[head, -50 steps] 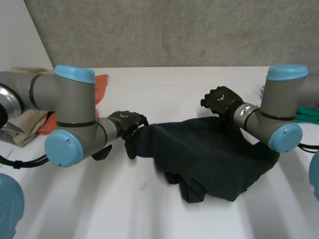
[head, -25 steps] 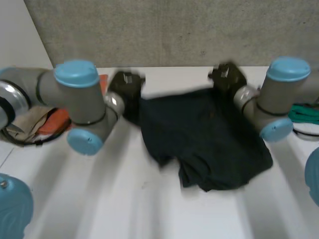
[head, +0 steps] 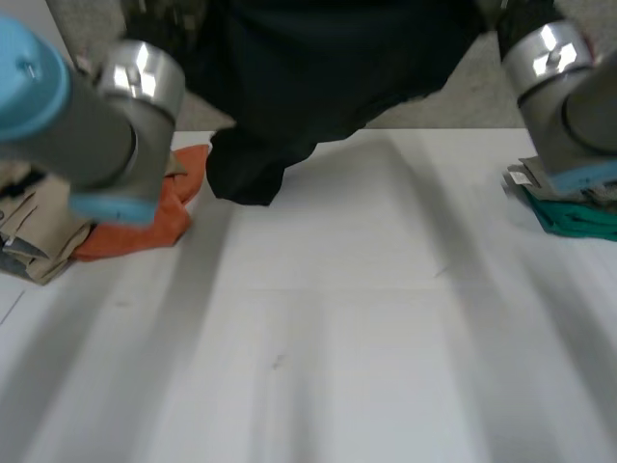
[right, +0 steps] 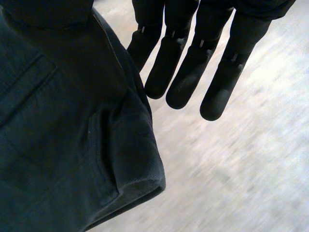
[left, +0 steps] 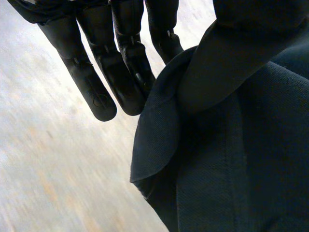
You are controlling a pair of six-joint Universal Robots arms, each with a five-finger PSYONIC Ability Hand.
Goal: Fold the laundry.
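- The dark garment (head: 328, 68) hangs over the table (head: 337, 318), its top cut off from sight. I can't tell if its low tip touches.
- Left hand (left: 116, 72): straight fingers pinch the garment's edge against the thumb.
- Right hand (right: 193, 72): pinches the same way.

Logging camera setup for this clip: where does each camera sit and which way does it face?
Head view: between and behind the arms, looking down at the table; left arm and right arm show, dark garment hanging between them.
Left wrist view: on the left wrist, looking along the left robot hand, garment beside it.
Right wrist view: on the right wrist, looking along the right robot hand, garment beside it.
Shared: all views show the garment.
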